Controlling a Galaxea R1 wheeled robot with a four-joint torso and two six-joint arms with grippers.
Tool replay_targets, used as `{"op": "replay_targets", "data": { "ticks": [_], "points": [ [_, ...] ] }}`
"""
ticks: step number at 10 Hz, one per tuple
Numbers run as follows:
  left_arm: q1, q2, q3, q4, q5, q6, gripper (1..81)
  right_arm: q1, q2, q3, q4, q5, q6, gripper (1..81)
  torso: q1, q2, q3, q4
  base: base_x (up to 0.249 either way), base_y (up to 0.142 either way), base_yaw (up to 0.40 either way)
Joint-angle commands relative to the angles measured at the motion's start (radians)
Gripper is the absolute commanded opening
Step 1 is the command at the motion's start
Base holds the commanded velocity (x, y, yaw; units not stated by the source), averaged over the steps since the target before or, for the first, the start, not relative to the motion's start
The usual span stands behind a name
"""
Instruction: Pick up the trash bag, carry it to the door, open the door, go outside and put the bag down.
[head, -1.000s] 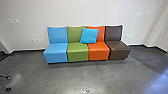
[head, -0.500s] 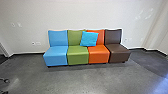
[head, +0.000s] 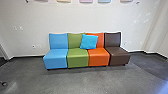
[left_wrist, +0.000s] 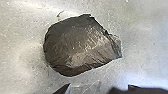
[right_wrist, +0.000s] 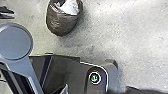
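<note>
The trash bag, dark and shiny, lies on the grey floor in the left wrist view. My left gripper stands open at that view's edge, its dark tips apart and off the bag. In the right wrist view, the same kind of dark bag shows its crumpled side, with something white at its top. My right gripper is open as well, away from the bag, with part of the robot's own base between them.
Four joined seats, blue, green, orange and brown, stand against a white wall. A light-blue cushion leans on their backs. A dark caster is at the left edge.
The head camera has moved, so the seats sit lower in its picture. The lower parts of several coloured pieces on the wall have come into view at the top.
</note>
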Motion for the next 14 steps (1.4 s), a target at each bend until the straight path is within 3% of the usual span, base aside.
{"op": "replay_targets", "data": {
  "ticks": [1,3,6,7,9,10,11,12,13,14],
  "points": [
    [-0.146,0.020,-0.066,-0.020,0.066,-0.006,81.1,0.105,-0.091,0.053,0.026,-0.080,0.002,81.1,0.061,-0.095,-0.093,0.000,0.000,0.000,0.000],
    [-0.151,0.029,-0.066,-0.020,0.066,-0.008,81.1,0.159,-0.117,0.092,0.051,-0.118,0.006,81.1,0.093,-0.146,-0.120,0.000,0.000,0.000,0.000],
    [-0.169,0.051,-0.062,-0.071,0.066,-0.009,81.1,0.224,-0.184,0.164,0.051,-0.170,0.022,81.1,0.158,-0.248,-0.216,0.000,0.000,0.000,0.000],
    [-0.177,0.062,-0.065,-0.074,0.066,-0.009,81.1,0.233,-0.208,0.185,0.052,-0.176,0.022,81.1,0.180,-0.283,-0.155,0.000,0.000,0.000,0.000],
    [-0.197,0.089,-0.066,-0.074,0.067,-0.011,81.1,0.233,-0.250,0.213,0.052,-0.180,0.022,81.1,0.228,-0.359,-0.209,0.000,0.000,0.000,0.000],
    [-0.206,0.099,-0.069,-0.084,0.066,-0.014,81.1,0.230,-0.252,0.210,0.052,-0.180,0.024,81.1,0.245,-0.386,-0.215,0.000,0.000,0.000,0.000],
    [-0.208,0.100,-0.071,-0.148,0.076,-0.037,81.1,0.228,-0.252,0.208,0.052,-0.180,0.024,81.1,0.263,-0.415,-0.222,0.000,0.000,0.000,0.000],
    [-0.208,0.103,-0.071,-0.237,0.083,-0.045,81.1,0.230,-0.251,0.213,0.052,-0.178,0.024,81.1,0.284,-0.449,-0.225,0.000,0.000,0.000,0.000],
    [-0.208,0.105,-0.071,-0.266,0.084,-0.045,81.1,0.231,-0.246,0.213,0.052,-0.180,0.024,81.1,0.307,-0.485,-0.225,0.000,0.000,0.000,0.000],
    [-0.208,0.109,-0.071,-0.252,0.084,-0.045,81.1,0.233,-0.243,0.213,0.052,-0.180,0.024,81.1,0.329,-0.521,-0.225,0.000,0.000,0.000,0.000]
  ]
}}
